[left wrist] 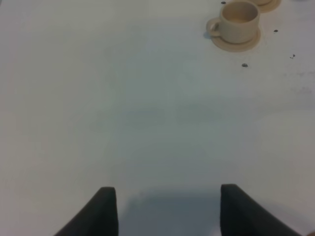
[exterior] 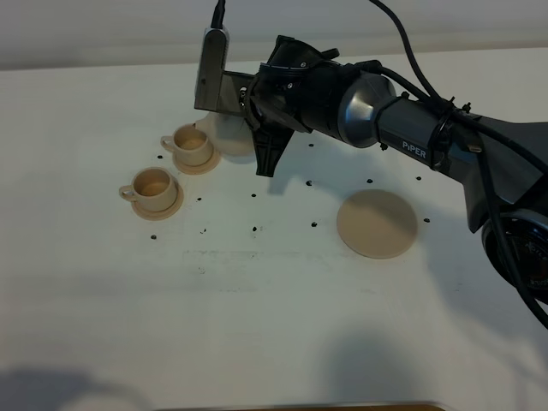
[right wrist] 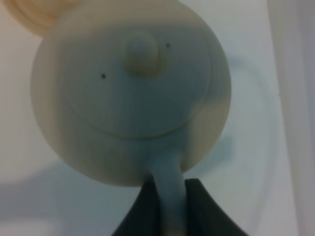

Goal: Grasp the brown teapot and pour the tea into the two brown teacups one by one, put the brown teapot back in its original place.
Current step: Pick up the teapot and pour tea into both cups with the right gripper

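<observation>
The left claw (left wrist: pixel 162 209) hangs spread and empty over bare worktop (left wrist: pixel 123 123). Beyond the coaster (exterior: pixel 377 224) and near cup (exterior: pixel 152 190), the right claw (right wrist: pixel 172 206) pinches the teapot (right wrist: pixel 133 93) by its handle, beside the far cup (exterior: pixel 190 145). On so thin a hold the pot could swivel and spill past the small rim. The arm (exterior: pixel 385 120) reads "PIPER".

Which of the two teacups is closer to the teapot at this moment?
The rear cup, farther from the camera: the brown teapot is right beside it. The front cup stands farther left, apart from the teapot.
</observation>
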Controlling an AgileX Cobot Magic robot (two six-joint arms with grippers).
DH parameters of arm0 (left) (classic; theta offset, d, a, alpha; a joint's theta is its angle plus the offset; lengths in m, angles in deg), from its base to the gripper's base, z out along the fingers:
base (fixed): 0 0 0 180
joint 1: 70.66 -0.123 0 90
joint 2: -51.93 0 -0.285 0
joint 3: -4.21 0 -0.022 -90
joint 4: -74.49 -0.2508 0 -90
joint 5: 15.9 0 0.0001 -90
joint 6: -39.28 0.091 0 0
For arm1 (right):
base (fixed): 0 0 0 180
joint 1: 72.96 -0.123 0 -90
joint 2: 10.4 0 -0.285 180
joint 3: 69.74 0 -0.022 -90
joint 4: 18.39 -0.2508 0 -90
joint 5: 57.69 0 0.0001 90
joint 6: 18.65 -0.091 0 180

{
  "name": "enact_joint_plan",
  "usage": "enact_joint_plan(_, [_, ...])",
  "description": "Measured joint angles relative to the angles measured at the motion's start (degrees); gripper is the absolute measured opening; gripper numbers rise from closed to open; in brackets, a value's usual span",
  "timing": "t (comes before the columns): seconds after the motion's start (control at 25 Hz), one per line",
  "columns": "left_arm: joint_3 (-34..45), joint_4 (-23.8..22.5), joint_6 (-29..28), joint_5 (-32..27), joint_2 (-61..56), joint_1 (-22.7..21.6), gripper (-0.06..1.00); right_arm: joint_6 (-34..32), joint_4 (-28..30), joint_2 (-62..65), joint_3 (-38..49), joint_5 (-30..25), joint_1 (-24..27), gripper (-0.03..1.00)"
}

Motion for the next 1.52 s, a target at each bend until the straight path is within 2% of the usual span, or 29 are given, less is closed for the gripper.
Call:
enact_joint_plan(0.2, [0.0,0.0,0.0,0.0,0.0,0.0,0.53,-0.8,2.6,0.0,0.0,0.2,0.0,0.09])
enact_joint_plan(0.76, [0.0,0.0,0.0,0.0,0.0,0.0,0.53,-1.2,4.7,-0.7,0.0,1.6,-1.4,0.09])
enact_joint_plan(1.52, [0.0,0.0,0.0,0.0,0.0,0.0,0.52,-1.3,11.7,-1.9,0.0,0.7,-2.6,0.09])
